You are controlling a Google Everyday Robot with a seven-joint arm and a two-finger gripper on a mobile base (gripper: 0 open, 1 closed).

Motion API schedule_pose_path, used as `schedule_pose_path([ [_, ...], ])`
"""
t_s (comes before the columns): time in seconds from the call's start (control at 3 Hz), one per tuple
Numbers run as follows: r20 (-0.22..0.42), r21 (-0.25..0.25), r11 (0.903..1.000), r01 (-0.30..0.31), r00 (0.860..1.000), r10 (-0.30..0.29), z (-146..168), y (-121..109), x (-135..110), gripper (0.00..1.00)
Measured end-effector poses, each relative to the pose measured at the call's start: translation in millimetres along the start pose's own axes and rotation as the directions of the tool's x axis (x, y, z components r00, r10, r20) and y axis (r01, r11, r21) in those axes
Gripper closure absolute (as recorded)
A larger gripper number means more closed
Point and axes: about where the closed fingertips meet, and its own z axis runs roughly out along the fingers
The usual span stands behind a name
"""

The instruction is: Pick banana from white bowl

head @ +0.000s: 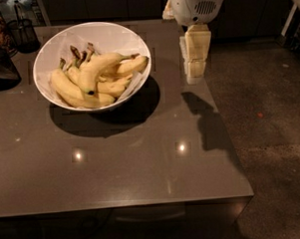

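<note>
The white bowl [52,51] stands on the grey table at the back left and holds a pile of yellow bananas. The banana [99,68], long and strongly curved with a black tip and dark stem, lies on top of the pile. My gripper [195,72] hangs from the white arm above the table's right side, to the right of the bowl and apart from it, fingers pointing down.
A dark wire-mesh cup [22,33] and a dark object [0,68] stand at the table's back left. The table's right edge [225,138] drops to a speckled floor [270,126]. The gripper's shadow [205,119] falls on the table.
</note>
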Motion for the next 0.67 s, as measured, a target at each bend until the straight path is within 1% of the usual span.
schedule_pose_path([
  [0.33,0.013,0.023,0.9997,0.005,1.0,-0.005,0,-8,-6,0.0],
  [0.67,0.035,0.057,0.9972,0.048,0.998,-0.05,1,-23,-17,0.0],
])
